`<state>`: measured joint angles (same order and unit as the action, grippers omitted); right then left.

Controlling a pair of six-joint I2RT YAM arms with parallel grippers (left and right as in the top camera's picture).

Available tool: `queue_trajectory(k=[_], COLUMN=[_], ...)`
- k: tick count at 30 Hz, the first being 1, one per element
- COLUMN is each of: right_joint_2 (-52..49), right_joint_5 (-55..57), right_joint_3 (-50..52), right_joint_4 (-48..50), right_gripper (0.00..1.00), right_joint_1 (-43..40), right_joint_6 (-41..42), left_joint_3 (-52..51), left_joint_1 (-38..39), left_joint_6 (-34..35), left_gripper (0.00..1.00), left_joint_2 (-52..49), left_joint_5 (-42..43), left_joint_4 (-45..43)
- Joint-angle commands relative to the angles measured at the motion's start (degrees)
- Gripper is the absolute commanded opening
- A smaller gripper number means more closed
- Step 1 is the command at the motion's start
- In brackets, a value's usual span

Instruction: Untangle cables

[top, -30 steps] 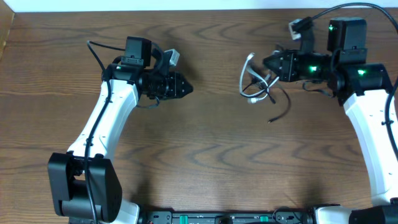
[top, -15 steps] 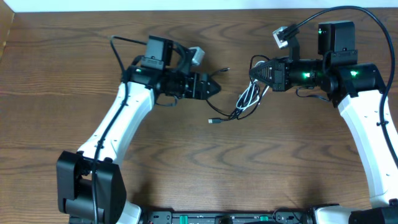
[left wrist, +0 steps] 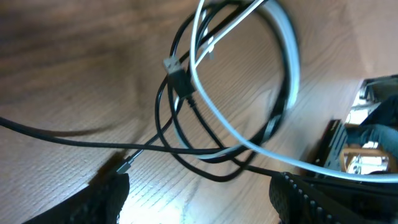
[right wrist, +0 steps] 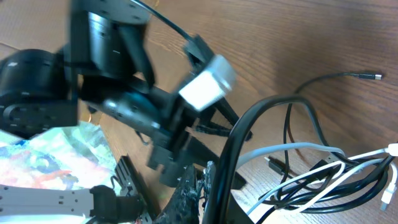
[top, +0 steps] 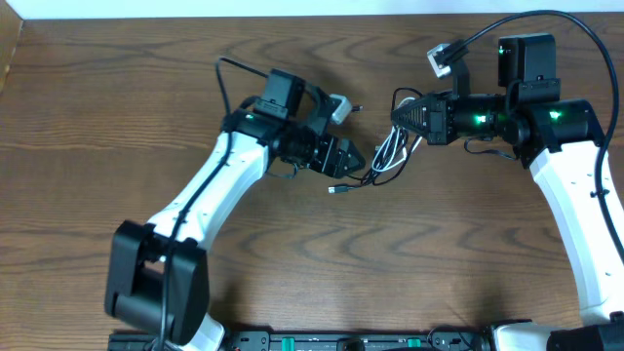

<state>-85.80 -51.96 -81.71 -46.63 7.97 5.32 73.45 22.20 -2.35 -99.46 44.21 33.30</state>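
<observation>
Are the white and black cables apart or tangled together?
Tangled: the cables, white and black, loop through each other in one bundle held by the right gripper.

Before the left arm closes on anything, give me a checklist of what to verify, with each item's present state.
1. Left jaws open wide: ok.
2. Right jaws shut on the tangled bundle: ok.
3. Thin white cord and thin black cord apart from each other: not ok, their loops interlace.
4. Black cord's plug end lying loose on the brown wooden table: ok.
5. A single strand between the left jaws: cannot tell.
</observation>
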Motion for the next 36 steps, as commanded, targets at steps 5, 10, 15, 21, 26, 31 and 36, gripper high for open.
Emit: queue_trajectory(k=[5, 10, 15, 21, 26, 31, 36], right_joint_2=[0.8, 0.8, 0.8, 0.8, 0.8, 0.8, 0.8], right_joint_5=[-0.9, -0.8, -0.7, -0.7, -0.4, 5.7, 24.2], right_joint_3=[-1.2, -1.2, -1.2, -1.2, -1.2, -1.2, -1.2], right_joint_4=[-0.2, -0.8, -1.3, -1.4, -1.4, -1.6, -4.8], right_gripper=[0.01, 0.01, 0.01, 0.01, 0.01, 0.01, 0.01], right_joint_1=[0.2, 0.2, 0.2, 0.2, 0.2, -0.4, -5.2], right_joint_6=[-1.4, -1.4, -1.4, -1.4, -1.4, 0.1, 11.9], left_joint_3=[-0.9, -0.9, -0.9, -0.9, -0.9, -0.9, -0.9], left_joint_1=[4.1, 6.9, 8.7, 9.3, 9.2, 8.1, 4.2], left_joint_6=[-7.6, -8.0, -7.2, -3.6, -2.4, -2.3, -2.0], left_gripper=[0.71, 0.71, 0.69, 0.63, 0.44, 0.19, 0.08], left_joint_2=[-3.8, -3.9, -4.8, -8.1, -10.0, -9.4, -8.2], left_joint_5=[-1.8, -1.9, -1.8, -3.2, -4.9, -4.9, -4.8], left_joint_4=[-0.5, -4.8, -9.6, -14.1, -14.6, -12.8, -8.2])
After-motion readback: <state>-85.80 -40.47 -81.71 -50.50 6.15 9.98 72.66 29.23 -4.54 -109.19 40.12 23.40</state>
